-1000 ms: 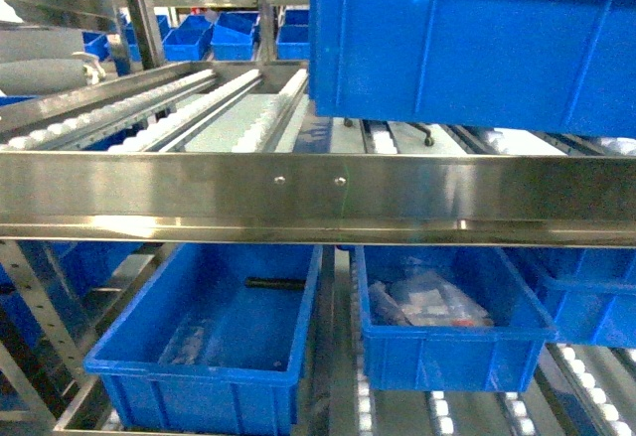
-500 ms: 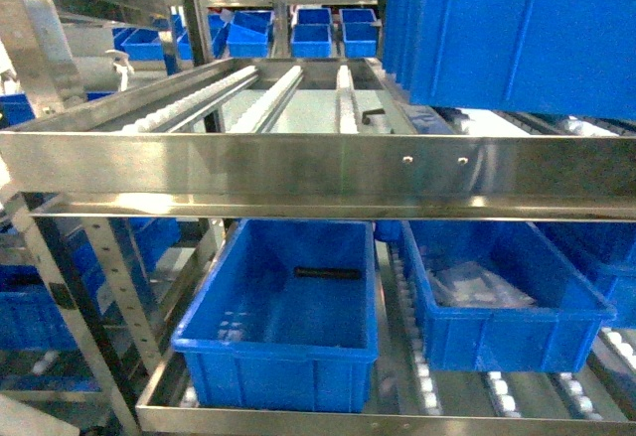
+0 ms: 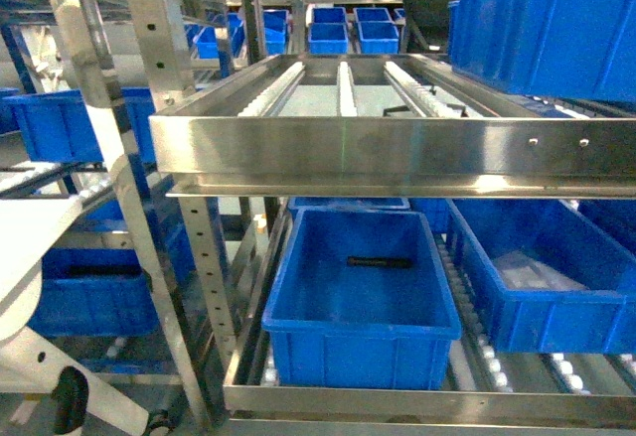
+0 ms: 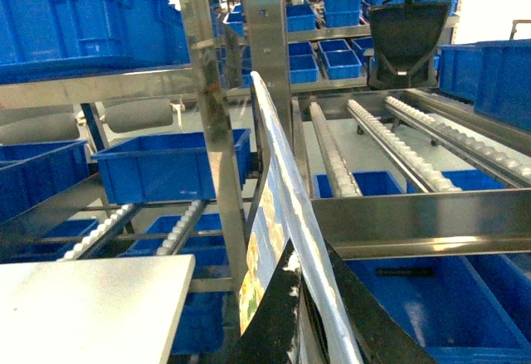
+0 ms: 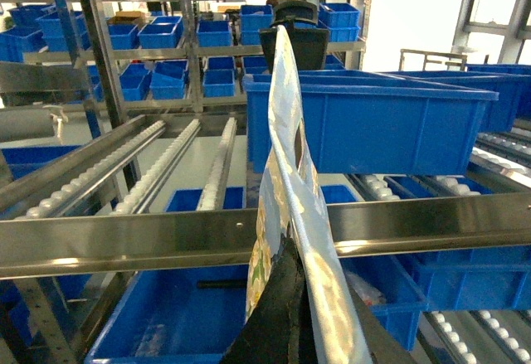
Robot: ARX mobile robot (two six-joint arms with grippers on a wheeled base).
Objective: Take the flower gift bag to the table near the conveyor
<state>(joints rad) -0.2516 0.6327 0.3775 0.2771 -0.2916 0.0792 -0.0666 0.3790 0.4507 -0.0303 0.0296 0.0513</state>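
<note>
Bag (image 4: 278, 240) is lifted, not placed yet: left gripper (image 4: 300, 318) and right gripper (image 5: 290, 306) each pinch its lower edge, sheet standing upright in both wrist views. Conveyor (image 3: 397, 143) fills head view ahead. Table (image 4: 91, 302) corner shows lower left of left wrist view; carry-over and release remain.

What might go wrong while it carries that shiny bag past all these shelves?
The gift bag stands tall above the left end effector, close to a steel rack post, so it might snag there. It looks glossy and is pinched only low down, also by the right end effector, so it may slip. Only a corner of the table shows, so a drop-off could land near its edge.
</note>
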